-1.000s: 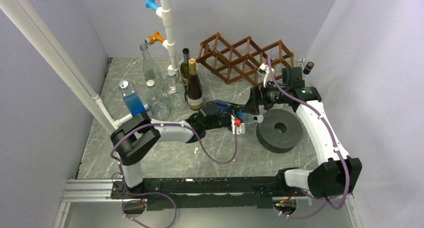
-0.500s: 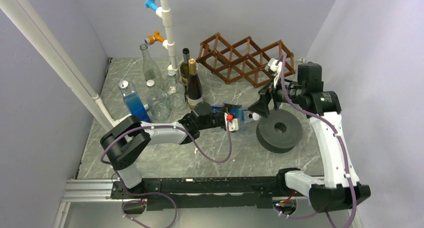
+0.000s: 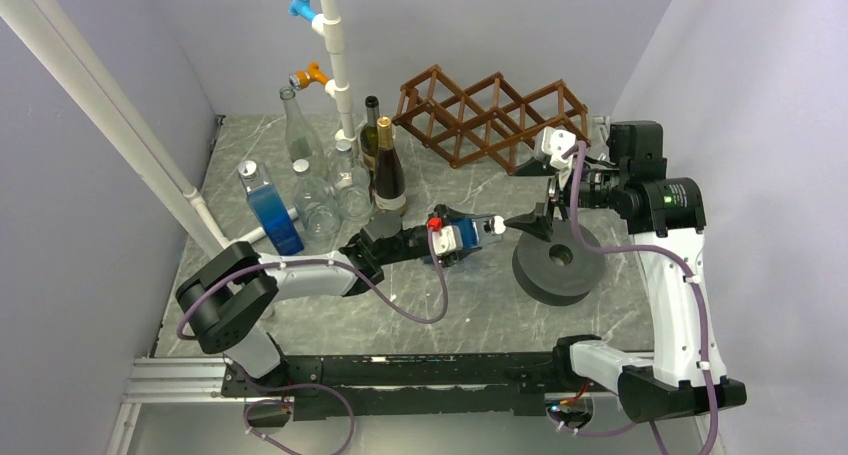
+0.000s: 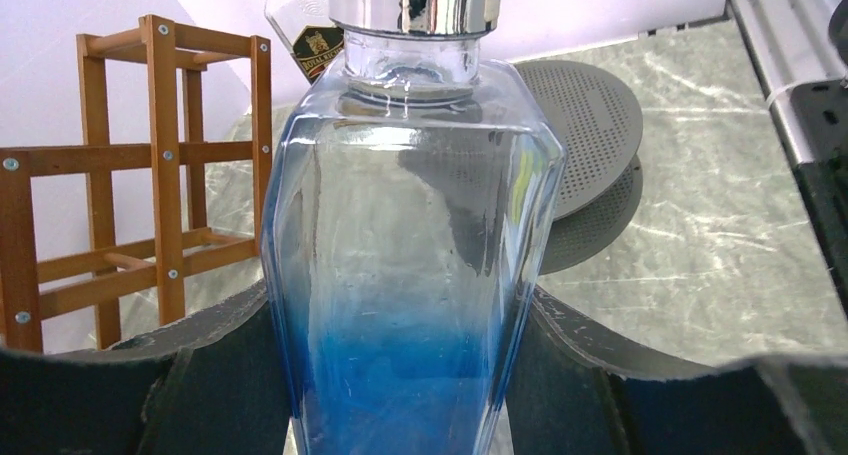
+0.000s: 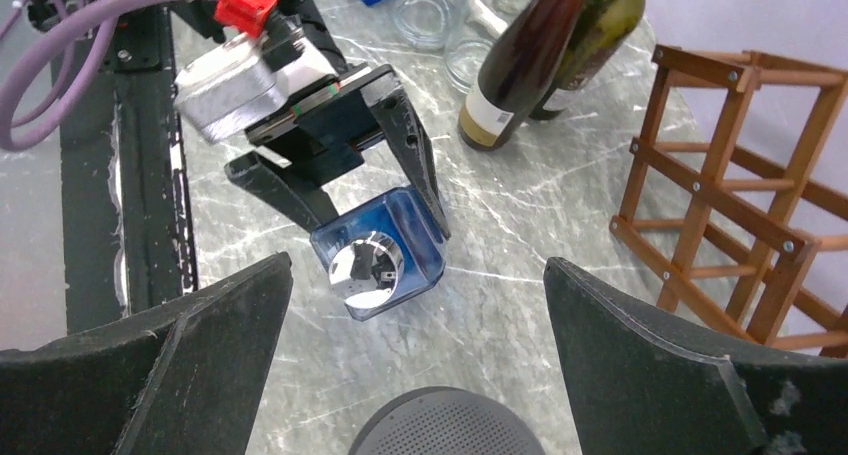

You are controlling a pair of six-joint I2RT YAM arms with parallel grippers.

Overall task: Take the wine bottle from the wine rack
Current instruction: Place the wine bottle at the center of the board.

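The wine bottle (image 3: 478,229) is clear glass tinted blue toward its base, with a chrome cap. It lies level above the tabletop, cap toward the right arm, with my left gripper (image 3: 460,239) shut on its lower body. In the left wrist view the bottle (image 4: 410,265) fills the gap between the dark fingers (image 4: 170,385). My right gripper (image 3: 530,195) hangs open just right of the cap, holding nothing. From the right wrist the bottle (image 5: 385,265) shows cap-on. The brown lattice wine rack (image 3: 490,115) stands at the back with nothing in its cells.
A grey perforated disc (image 3: 560,260) lies under the right gripper. Two dark bottles (image 3: 385,170), several clear ones (image 3: 320,200) and a blue bottle (image 3: 268,210) stand back left by a white pipe (image 3: 335,45). Walls close in on both sides.
The right gripper has risen but is still just beside the bottle's cap. The left arm has rolled its wrist and shifted the held bottle slightly left.
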